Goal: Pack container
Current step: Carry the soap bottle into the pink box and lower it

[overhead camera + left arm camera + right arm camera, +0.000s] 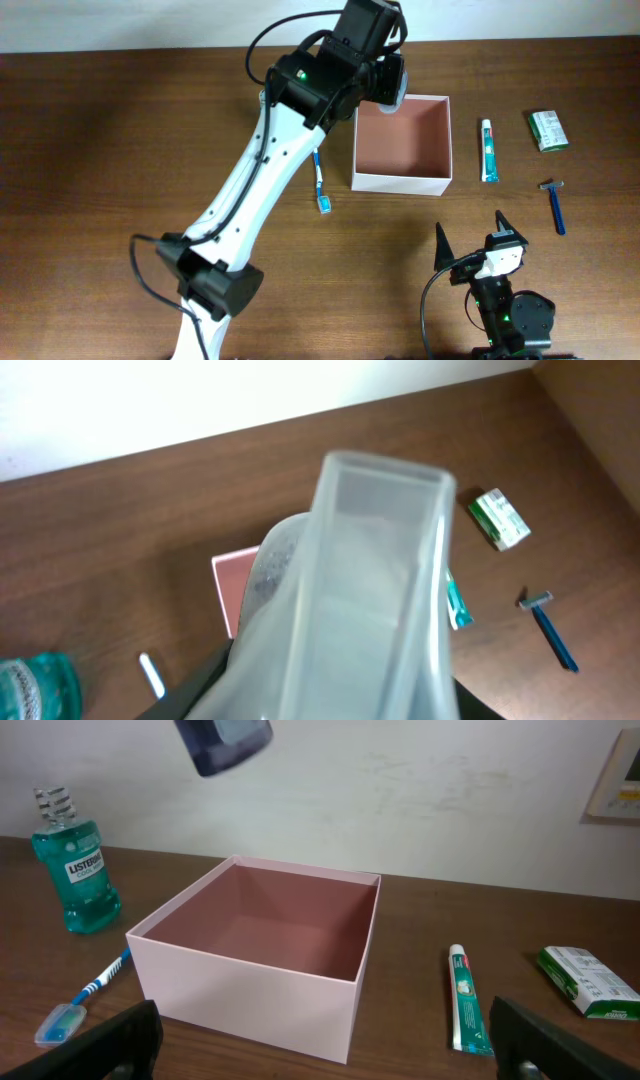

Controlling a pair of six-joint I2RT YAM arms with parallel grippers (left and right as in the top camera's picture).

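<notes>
The container [402, 180] is a square open-top box with white walls and a reddish-pink inside, standing empty at mid-table; it also shows in the right wrist view [260, 985]. My left gripper [385, 75] hovers over the container's far left corner, shut on a translucent plastic item [360, 590] that fills the left wrist view. My right gripper [320, 1055] is open and empty, near the table's front edge, facing the container [475, 245].
A toothbrush [320, 185] lies left of the container. A toothpaste tube [488, 150], a green packet [547, 130] and a blue razor [553, 205] lie to its right. A green mouthwash bottle [75, 860] stands at the far left, hidden by the arm in the overhead view.
</notes>
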